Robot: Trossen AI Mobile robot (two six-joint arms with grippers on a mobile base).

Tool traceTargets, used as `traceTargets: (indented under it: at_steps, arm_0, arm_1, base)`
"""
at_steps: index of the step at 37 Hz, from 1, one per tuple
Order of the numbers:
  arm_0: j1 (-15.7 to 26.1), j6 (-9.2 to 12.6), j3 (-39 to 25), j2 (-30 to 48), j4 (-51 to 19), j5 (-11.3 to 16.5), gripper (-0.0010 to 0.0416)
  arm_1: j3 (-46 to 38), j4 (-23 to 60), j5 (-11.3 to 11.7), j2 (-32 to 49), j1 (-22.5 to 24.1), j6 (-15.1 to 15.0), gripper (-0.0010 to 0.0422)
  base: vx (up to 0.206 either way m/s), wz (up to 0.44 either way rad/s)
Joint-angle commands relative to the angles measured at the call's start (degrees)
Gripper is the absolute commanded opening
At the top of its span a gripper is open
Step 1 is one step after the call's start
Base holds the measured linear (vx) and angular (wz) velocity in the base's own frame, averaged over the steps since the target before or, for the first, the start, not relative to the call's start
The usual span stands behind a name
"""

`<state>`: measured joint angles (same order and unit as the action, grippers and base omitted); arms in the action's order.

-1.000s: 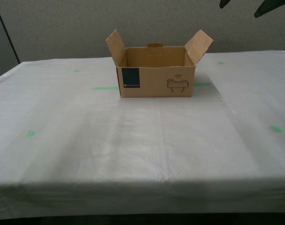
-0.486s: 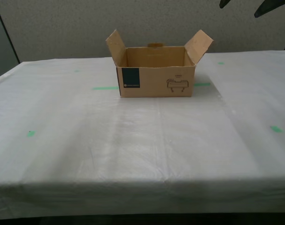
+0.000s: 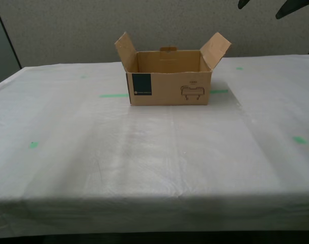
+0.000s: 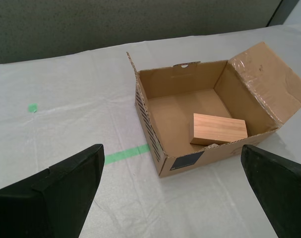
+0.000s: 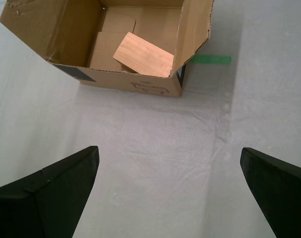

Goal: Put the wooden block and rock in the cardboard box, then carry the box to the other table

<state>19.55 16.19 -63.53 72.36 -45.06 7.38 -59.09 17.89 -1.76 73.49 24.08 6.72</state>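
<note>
The wooden block (image 4: 218, 128) lies inside the cardboard box (image 3: 169, 75), tilted, one end propped against the box's front wall. A small pale lump peeks out from under the block's lower edge in the second wrist view; whether it is the rock cannot be told. The box stands upright on the other table (image 3: 144, 152), its white cloth wrinkled, both side flaps raised and splayed outward. A green tape strip (image 4: 125, 153) runs up to the box's side wall, and another green tape piece (image 5: 210, 59) lies just beside its opposite corner.

My first pincer (image 5: 170, 186) hangs above bare cloth, near the box's printed front, fingers spread wide and holding nothing. My second pincer (image 4: 172, 186) hangs near the box's corner with the navy label, likewise wide open and empty. Neither touches the box.

Against the exterior views of a second and half a second ago, box, flaps and tape marks sit exactly as before; nothing has shifted.
</note>
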Motion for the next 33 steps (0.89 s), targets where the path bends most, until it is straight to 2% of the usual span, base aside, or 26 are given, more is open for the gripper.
traceTargets:
  at_steps: [1,33]
  arm_0:
    - [0.0,0.0,0.0,0.0,0.0,-0.2,0.0399]
    - [0.0,0.0,0.0,0.0,0.0,-0.2,0.0398]
  arm_1:
    - [0.0,-0.1,0.1,0.0,0.0,-0.1,0.0378]
    - [0.0,-0.1,0.1,0.0,0.0,-0.1,0.0378]
  base:
    - [0.0,0.0]
    - [0.0,0.0]
